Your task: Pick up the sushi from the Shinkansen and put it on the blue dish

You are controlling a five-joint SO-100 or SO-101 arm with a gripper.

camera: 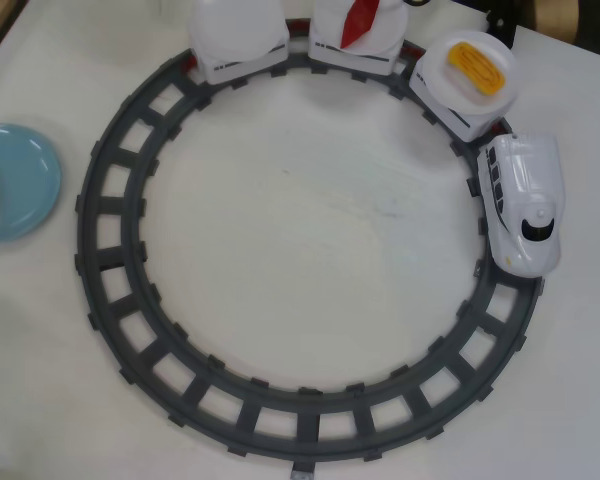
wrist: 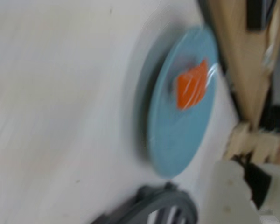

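One orange salmon sushi (wrist: 192,87) lies on the blue dish (wrist: 177,140), well left of the track (camera: 110,260) overhead. Whether the gripper's (wrist: 245,186) claw is released or clenched, I cannot tell. Farther off, the Shinkansen (camera: 525,200) leads an egg-topped carriage (camera: 465,80).

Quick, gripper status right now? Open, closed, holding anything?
Gripper: cannot be told. It does not show in the overhead view, and the blurred wrist view shows no clear fingers. The sushi lies on the blue dish, not in a grip.
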